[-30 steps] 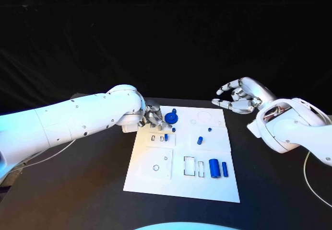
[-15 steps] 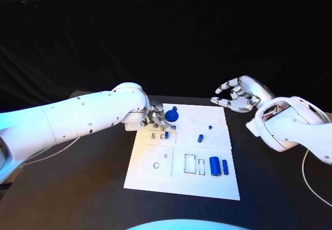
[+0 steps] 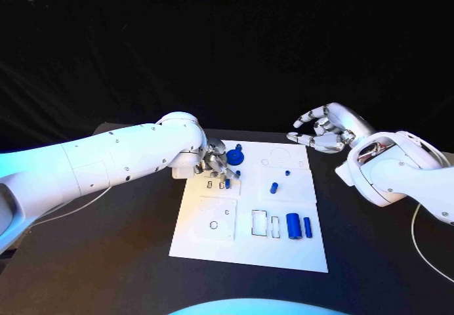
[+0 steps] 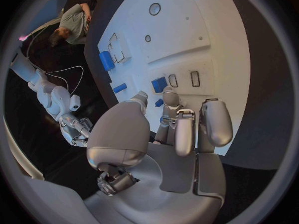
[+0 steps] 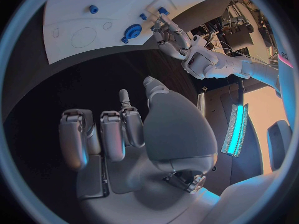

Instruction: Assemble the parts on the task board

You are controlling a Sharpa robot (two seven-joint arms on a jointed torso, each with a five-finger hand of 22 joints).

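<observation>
The white task board [image 3: 248,246] lies in the middle of the table. My left hand [image 3: 214,163] hangs fingers-down over its far left corner, beside the slots and a blue piece [image 3: 227,184]. In the left wrist view the fingertips [image 4: 169,95] sit on either side of a small blue peg [image 4: 159,103]; whether they grip it is unclear. A round blue part [image 3: 235,156] lies just beyond the hand. My right hand [image 3: 325,131] hovers off the board's far right corner, fingers curled apart and holding nothing.
A thick blue cylinder [image 3: 293,226] and a thin one [image 3: 306,227] lie at the board's near right. A short blue piece [image 3: 273,188] and a small peg [image 3: 287,174] stand mid-board. Black table surrounds the board on all sides.
My left hand has shifted a little to the right over the board's far left corner, toward the small blue peg. The right hand has hardly moved.
</observation>
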